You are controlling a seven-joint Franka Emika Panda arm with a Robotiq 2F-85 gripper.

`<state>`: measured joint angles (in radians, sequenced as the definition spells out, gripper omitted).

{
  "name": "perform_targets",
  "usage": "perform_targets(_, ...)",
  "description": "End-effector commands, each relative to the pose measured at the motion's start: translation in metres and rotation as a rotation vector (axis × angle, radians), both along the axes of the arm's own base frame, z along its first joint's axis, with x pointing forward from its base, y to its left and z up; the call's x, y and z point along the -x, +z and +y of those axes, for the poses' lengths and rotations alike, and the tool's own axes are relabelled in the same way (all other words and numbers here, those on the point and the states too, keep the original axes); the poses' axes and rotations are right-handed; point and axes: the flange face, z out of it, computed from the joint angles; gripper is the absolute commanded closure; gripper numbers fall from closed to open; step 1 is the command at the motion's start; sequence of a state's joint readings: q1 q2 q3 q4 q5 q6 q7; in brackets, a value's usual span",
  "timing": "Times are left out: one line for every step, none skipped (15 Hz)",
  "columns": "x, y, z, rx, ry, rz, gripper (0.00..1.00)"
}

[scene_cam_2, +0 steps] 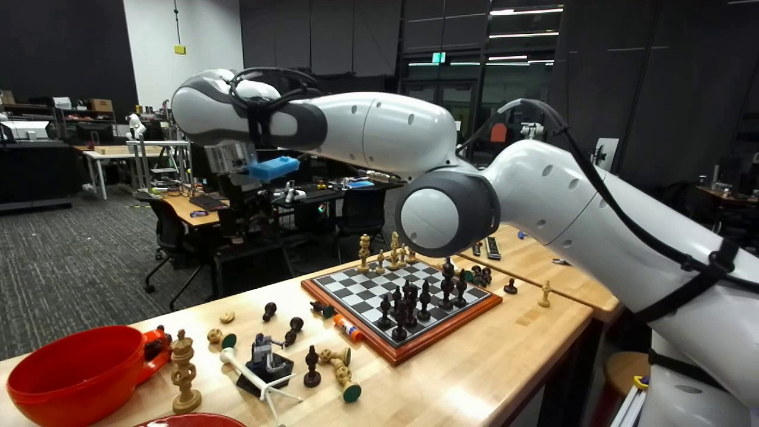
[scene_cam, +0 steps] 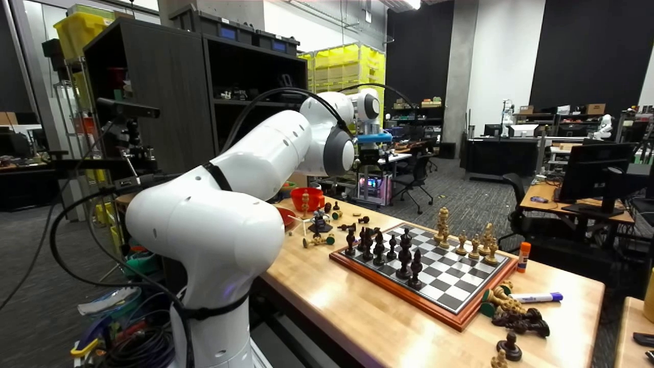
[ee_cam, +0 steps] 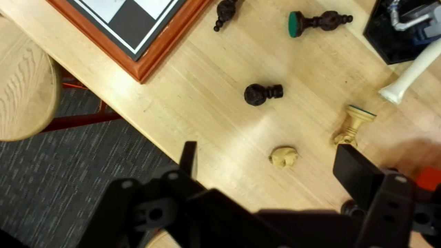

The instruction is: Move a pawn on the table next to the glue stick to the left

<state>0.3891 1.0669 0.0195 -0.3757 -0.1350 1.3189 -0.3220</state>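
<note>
Toward eight o'clock in the wrist view, the pale wood table [ee_cam: 200, 106] is bordered by grey carpet [ee_cam: 79, 165]; the black gripper [ee_cam: 268, 156] is spread, fingers apart, over mostly open wood. An orange-and-white glue stick [scene_cam_2: 347, 328] is seen just beside the red-brown-framed chessboard [scene_cam_2: 363, 292].

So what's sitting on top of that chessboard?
Dark chess pieces stand grouped along one side of the chessboard, pale pieces along the opposite side. Parts of the chessboard beneath and behind them are covered from view.

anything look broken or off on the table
Yes: in the wrist view, a pale lump shows no base, perhaps broken off a chess piece. Beside the chessboard, a dark piece lies toppled, green underside showing.
</note>
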Motion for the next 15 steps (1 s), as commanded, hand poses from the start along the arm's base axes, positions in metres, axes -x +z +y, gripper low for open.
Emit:
perform_targets(-0.014,-0.028,-0.012,-0.055,0.017,0.012,0.0)
perform_targets(-0.018,-0.037,-0.015,-0.061,0.011,0.015,0.0)
perform_targets(-0.02,-0.046,-0.018,-0.058,0.004,0.021,0.0)
perform_targets(-0.022,-0.053,-0.019,-0.057,-0.004,0.026,0.0)
perform_targets(-0.023,-0.06,-0.02,-0.057,-0.006,0.032,0.0)
perform_targets(-0.023,-0.066,-0.021,-0.054,-0.009,0.04,0.0)
perform_targets(-0.024,-0.07,-0.021,-0.052,-0.012,0.042,0.0)
perform_targets(-0.024,-0.075,-0.021,-0.053,-0.011,0.043,0.0)
perform_targets(-0.025,-0.079,-0.021,-0.055,-0.012,0.045,0.0)
perform_targets(-0.026,-0.082,-0.019,-0.064,-0.017,0.044,0.0)
perform_targets(-0.025,-0.084,-0.018,-0.071,-0.021,0.047,0.0)
perform_targets(-0.025,-0.087,-0.016,-0.081,-0.021,0.051,0.0)
perform_targets(-0.026,-0.09,-0.014,-0.09,-0.017,0.047,0.0)
perform_targets(-0.026,-0.094,-0.013,-0.098,-0.016,0.049,0.0)
perform_targets(-0.027,-0.097,-0.013,-0.103,-0.016,0.05,0.0)
